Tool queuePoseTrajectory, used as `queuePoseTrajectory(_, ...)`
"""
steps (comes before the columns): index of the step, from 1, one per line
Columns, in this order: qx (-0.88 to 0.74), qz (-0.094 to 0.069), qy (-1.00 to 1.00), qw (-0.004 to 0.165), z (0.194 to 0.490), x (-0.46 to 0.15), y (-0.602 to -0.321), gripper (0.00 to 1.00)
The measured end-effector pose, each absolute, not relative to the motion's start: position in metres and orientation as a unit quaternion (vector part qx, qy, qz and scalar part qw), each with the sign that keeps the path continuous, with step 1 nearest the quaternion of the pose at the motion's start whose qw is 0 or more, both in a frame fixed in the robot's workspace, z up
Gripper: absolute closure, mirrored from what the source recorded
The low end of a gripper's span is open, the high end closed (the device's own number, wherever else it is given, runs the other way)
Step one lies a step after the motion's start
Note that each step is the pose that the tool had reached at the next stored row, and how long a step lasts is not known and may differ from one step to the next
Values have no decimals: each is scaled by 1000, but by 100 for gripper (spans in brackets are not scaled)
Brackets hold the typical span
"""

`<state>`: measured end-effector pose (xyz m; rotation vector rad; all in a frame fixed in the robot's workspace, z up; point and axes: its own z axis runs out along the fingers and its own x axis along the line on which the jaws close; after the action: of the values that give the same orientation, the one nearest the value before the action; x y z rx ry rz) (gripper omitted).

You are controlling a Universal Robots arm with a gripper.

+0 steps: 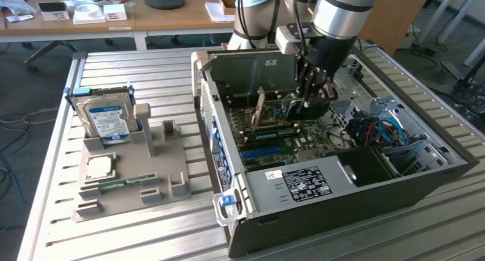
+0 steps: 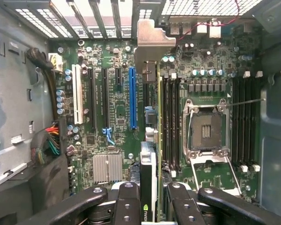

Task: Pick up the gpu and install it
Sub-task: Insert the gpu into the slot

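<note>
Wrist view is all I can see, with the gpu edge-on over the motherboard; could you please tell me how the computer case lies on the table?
Observer: The computer case lies on its side on a slatted metal table, open side up. The pincer reaches down into it with the gpu.
Operator: Thank you. Is anything beside the case?
Observer: Yes, a grey parts holder sits to the exterior view's left of it.
Operator: What is in that holder?
Observer: A blue-and-white-labelled hard drive stands upright at its far end.
</note>
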<state>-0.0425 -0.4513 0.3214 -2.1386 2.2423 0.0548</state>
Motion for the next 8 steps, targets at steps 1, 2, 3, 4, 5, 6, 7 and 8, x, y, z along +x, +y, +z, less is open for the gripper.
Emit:
queuePoseTrajectory(1, -691, 18, 723, 21, 320, -43, -451, 73)
queuePoseTrajectory(2, -691, 18, 722, 21, 320, -43, -451, 73)
queuePoseTrajectory(3, -692, 18, 721, 21, 319, -43, -451, 73)
queuePoseTrajectory(4, -693, 18, 721, 21, 318, -44, -451, 73)
queuePoseTrajectory(5, -693, 18, 720, 21, 317, -44, -451, 73)
queuePoseTrajectory(6, -694, 18, 719, 21, 317, -44, -451, 73)
queuePoseTrajectory(7, -695, 18, 719, 21, 316, -44, -451, 73)
queuePoseTrajectory(8, -695, 18, 718, 21, 316, -45, -451, 73)
